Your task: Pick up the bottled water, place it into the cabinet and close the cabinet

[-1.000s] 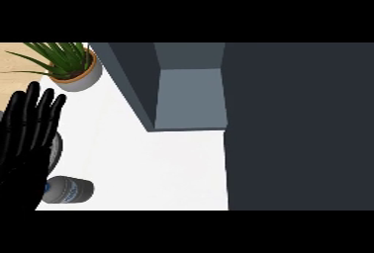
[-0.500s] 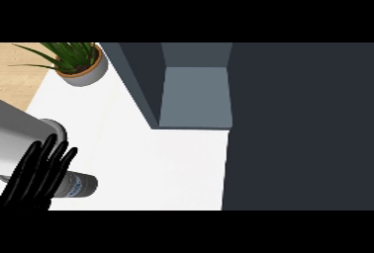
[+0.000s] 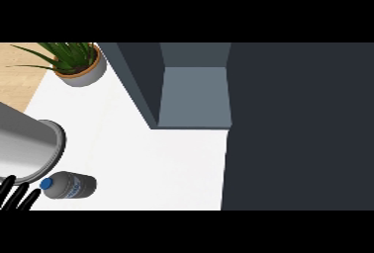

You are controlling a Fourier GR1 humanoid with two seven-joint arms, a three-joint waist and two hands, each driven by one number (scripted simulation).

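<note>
The bottled water stands on the white counter at the lower left, seen from above, with its blue cap towards the left. My left hand shows only as straight black fingers at the lower left edge, just left of the bottle and apart from it; it is open and holds nothing. The cabinet stands open at the top centre, its grey inside showing. Its dark door fills the right side. My right hand is out of sight.
A potted plant sits at the back left of the counter. A large grey cylinder lies at the left edge, just above the bottle. The wooden floor shows beyond the counter's left edge.
My left hand has dropped from the middle left down to the lower left corner, uncovering the grey cylinder and the bottle. The view has shifted slightly.
</note>
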